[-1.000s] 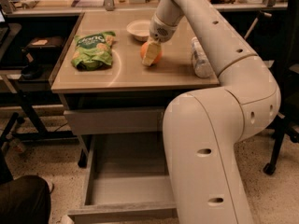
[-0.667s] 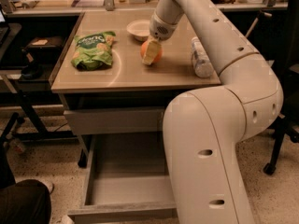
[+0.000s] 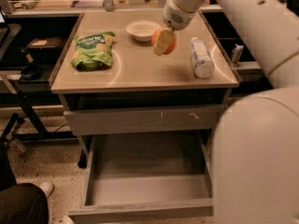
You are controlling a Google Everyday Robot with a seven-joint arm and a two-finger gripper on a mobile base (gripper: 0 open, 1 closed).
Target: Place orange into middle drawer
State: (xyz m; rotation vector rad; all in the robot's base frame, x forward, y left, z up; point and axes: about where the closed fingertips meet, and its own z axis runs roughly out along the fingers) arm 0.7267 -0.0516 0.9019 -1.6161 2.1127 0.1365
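Note:
The orange [image 3: 171, 43] is between the fingers of my gripper [image 3: 163, 42], which is shut on it and holds it a little above the tabletop [image 3: 140, 73], just right of the white bowl [image 3: 142, 30]. A pale finger [image 3: 161, 43] covers the orange's left side. The middle drawer [image 3: 148, 160] stands pulled out below the table's front, low in the view, with a bare flat grey inside and a plain front [image 3: 140, 210]. Above it sits a shut grey drawer front with small pale scuffs [image 3: 140, 120].
A green chip bag [image 3: 92, 50] lies at the table's left. A clear water bottle [image 3: 201, 57] lies on its side at the right. My arm's large white body [image 3: 257, 153] fills the right side, over the drawer's right edge. A person's leg and shoe [image 3: 23, 202] are at bottom left.
The gripper has lifted the orange off the tabletop and carried it up and a little to the right, nearer the bottle.

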